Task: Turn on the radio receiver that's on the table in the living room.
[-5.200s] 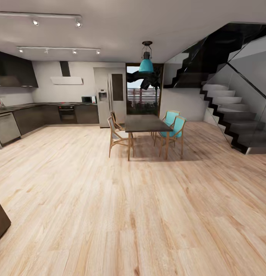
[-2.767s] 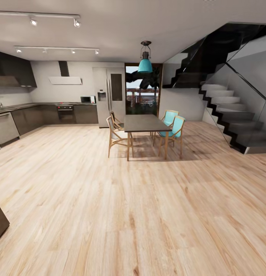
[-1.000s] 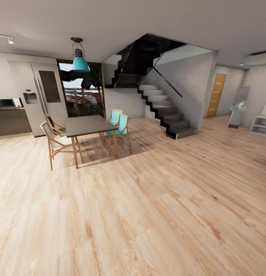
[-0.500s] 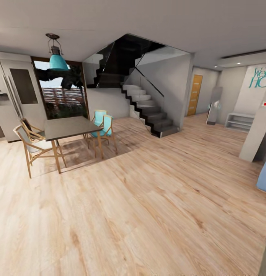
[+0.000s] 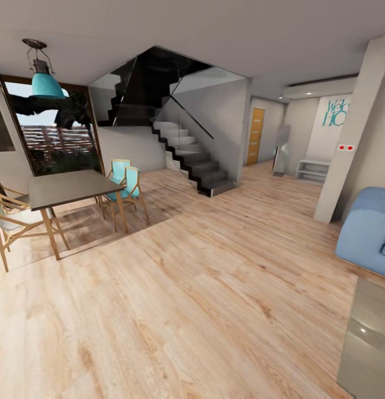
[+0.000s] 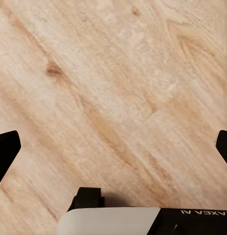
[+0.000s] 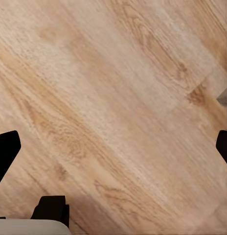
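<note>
The light wood floor (image 5: 203, 288) takes up most of the head view, open and bare across the middle of the room, which leaves the wheeled base a free path. Beyond it a dark staircase (image 5: 186, 155) with glass sides climbs against the far wall. At the left stands the dark dining table (image 5: 70, 187) with wooden and teal chairs (image 5: 123, 183) pulled in around it, under a teal pendant lamp (image 5: 46, 83); this is not the table the task means. At the right edge a blue sofa (image 5: 369, 230) marks the living room, and just in front of it, in the lower right corner, a glossy grey tabletop (image 5: 369, 338) comes in at the frame's edge. The radio receiver should lie on it by the task's wording, but no part of the radio can be made out here, so the step in hand is judged to be the approach.

Each wrist view looks straight down at floorboards. The left hand (image 6: 113, 147) has its dark fingertips (image 6: 6, 149) far apart, released and carrying nothing. The right hand (image 7: 113, 147) is likewise spread wide and free, probably kept so for pressing the switch later.
</note>
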`<state>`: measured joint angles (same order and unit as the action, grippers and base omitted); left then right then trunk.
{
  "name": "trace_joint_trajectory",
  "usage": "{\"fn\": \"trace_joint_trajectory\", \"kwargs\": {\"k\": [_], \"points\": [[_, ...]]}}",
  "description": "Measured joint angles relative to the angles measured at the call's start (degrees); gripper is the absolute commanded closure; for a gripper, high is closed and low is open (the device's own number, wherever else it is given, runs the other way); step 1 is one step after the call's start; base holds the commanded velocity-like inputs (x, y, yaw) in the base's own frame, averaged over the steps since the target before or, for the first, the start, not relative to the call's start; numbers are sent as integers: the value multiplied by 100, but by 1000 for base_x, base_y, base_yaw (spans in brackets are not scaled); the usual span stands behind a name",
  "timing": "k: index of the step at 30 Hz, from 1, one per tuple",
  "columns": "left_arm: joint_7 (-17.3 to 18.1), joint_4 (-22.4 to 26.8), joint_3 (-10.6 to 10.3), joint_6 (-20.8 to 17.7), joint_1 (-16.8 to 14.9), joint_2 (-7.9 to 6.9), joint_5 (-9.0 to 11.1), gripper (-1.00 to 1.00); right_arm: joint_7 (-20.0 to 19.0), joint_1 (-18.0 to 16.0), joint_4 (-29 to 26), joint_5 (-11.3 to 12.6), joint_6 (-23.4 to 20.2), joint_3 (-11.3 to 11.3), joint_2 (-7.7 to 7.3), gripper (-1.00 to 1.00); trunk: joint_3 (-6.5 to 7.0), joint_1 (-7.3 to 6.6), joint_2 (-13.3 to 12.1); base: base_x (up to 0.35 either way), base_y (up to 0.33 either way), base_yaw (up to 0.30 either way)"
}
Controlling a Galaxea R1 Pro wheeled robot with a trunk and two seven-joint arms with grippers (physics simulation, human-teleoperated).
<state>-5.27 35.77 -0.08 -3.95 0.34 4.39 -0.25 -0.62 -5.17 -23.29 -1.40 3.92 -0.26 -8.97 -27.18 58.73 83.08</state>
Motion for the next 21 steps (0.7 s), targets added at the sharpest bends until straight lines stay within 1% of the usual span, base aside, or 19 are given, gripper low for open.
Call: {"fn": "trace_joint_trajectory", "kwargs": {"k": [21], "points": [[0, -9, 8, 0, 1, -9, -2, -100, 0, 0, 0, 0, 3, -1, 0, -100, -1, 0, 0, 0, 0, -277]]}}
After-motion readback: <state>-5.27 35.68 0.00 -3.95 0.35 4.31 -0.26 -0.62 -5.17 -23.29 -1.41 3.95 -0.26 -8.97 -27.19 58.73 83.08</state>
